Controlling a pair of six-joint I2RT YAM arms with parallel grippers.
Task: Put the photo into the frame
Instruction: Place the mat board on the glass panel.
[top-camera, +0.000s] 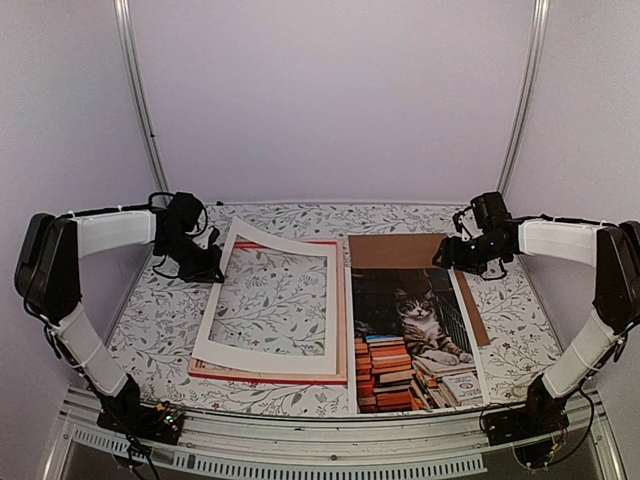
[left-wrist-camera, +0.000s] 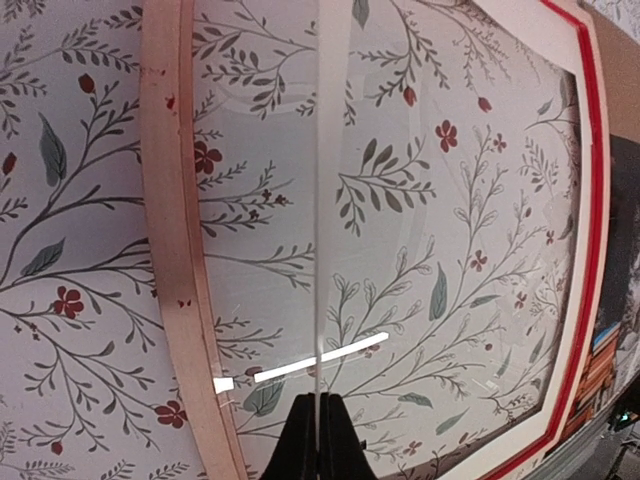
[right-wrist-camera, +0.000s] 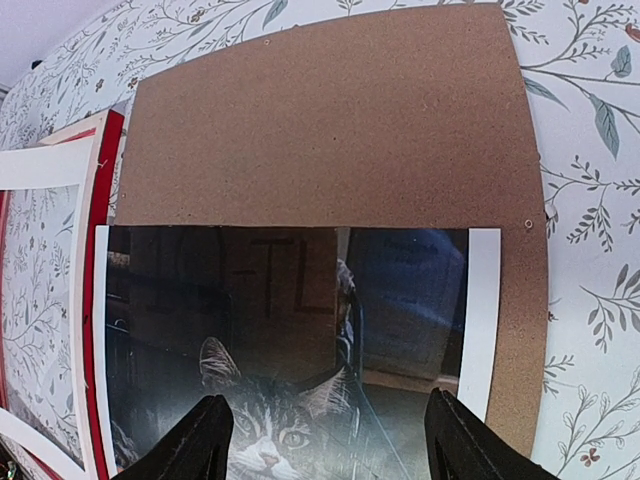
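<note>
The photo (top-camera: 410, 330), a cat above stacked books, lies on the right half of the table on a brown backing board (top-camera: 400, 250). My right gripper (top-camera: 460, 255) hovers open over the photo's far end (right-wrist-camera: 290, 320), its jaws (right-wrist-camera: 330, 440) wide apart with nothing between them. The red frame (top-camera: 280, 379) lies left of the photo. A white mat board (top-camera: 270, 357) rests on it, its far-left corner raised. My left gripper (top-camera: 210, 268) is at the mat's left edge. In the left wrist view the left gripper (left-wrist-camera: 320, 398) is shut on a thin white edge that looks like the mat.
A floral cloth (top-camera: 160, 320) covers the table. The frame's pale wood rail (left-wrist-camera: 170, 200) and red rail (left-wrist-camera: 590, 200) flank a glossy pane. The backing board (right-wrist-camera: 330, 120) extends beyond the photo's far end. Metal posts (top-camera: 140, 100) stand at the back corners.
</note>
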